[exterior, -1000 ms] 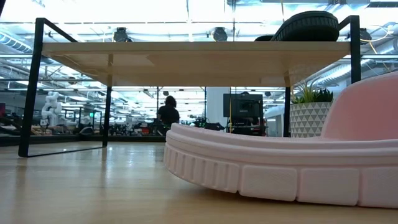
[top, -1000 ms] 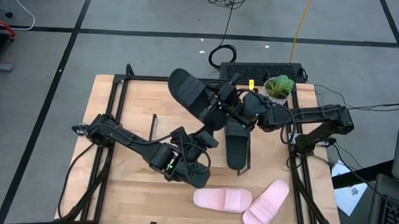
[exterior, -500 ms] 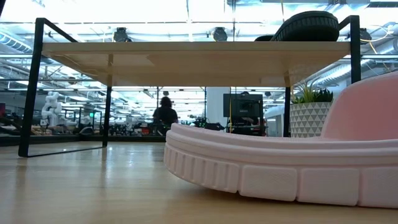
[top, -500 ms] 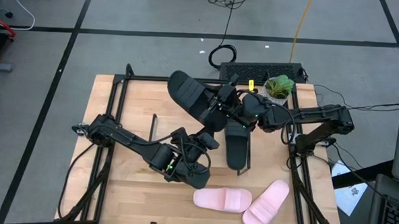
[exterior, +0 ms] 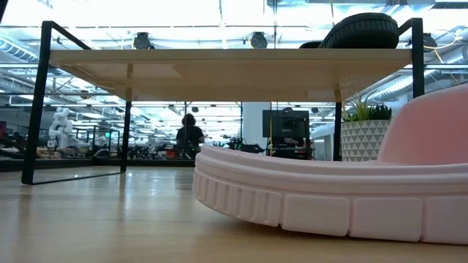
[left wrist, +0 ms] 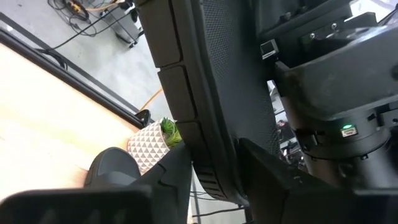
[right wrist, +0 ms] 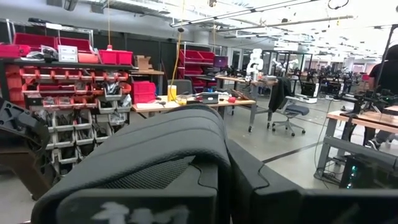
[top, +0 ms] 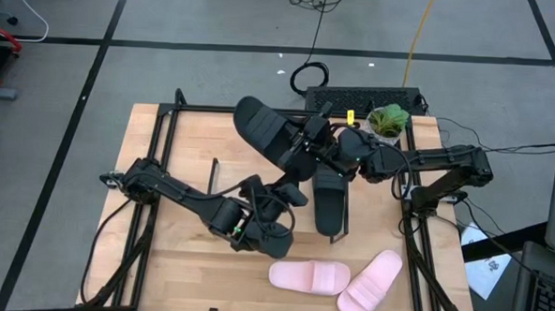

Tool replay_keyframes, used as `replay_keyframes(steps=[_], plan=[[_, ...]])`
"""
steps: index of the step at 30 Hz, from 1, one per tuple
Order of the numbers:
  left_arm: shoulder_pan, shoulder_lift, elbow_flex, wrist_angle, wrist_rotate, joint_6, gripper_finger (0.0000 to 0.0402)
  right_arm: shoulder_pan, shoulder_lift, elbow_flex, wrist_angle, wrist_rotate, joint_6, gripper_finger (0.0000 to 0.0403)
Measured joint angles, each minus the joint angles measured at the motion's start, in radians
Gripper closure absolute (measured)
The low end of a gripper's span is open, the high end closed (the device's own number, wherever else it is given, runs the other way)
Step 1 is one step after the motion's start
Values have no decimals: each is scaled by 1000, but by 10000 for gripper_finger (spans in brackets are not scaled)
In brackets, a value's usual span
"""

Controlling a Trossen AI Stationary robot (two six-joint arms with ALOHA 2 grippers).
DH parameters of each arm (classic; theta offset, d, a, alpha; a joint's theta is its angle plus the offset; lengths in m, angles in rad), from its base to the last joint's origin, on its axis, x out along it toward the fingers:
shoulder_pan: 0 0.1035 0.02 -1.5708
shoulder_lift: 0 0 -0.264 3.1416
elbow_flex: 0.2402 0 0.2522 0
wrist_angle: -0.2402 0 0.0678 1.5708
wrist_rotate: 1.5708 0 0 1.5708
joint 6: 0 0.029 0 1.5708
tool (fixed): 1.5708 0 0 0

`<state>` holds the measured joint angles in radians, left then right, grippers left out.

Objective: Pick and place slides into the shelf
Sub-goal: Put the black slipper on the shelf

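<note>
Around you is a workshop of grey, black-taped floor, and a person (exterior: 189, 133) in the far background has drifted slightly left since half a second ago. Your shelf (top: 178, 179) spans the wooden table (top: 188, 273). Nothing else has moved. The right gripper (top: 308, 147) is clamped on one black slide (top: 265, 129), tilted above the shelf top, the other black slide (top: 331, 203) lying flat below. Both pink slides (top: 336, 278) sit at the front. Your left gripper (top: 290, 194) has the tilted one between its fingers; I cannot tell its opening.

Even overhead light leaves soft shadows on the table (top: 184, 151); ceiling glare washes out the low view, where the near pink slide (exterior: 329, 193) blurs.
</note>
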<state>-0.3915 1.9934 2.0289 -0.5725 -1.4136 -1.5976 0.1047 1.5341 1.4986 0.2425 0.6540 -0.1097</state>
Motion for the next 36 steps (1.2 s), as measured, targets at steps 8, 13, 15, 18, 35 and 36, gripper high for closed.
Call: replay_keyframes(steps=[8,13,15,18,35,36], plan=[[3,0,0,0,4,55,378,1,0,0,4,-1,-5,403],[2,0,0,0,8,70,379,1,0,0,3,-1,-36,403],[-3,0,0,0,4,71,379,1,0,0,8,-2,-48,403],[-6,0,0,0,0,72,379,2,2,0,22,-5,-56,400],[-17,0,0,-2,-4,73,382,3,2,0,17,-79,-119,350],[-17,0,0,-3,-4,73,382,4,1,0,17,-80,-119,345]])
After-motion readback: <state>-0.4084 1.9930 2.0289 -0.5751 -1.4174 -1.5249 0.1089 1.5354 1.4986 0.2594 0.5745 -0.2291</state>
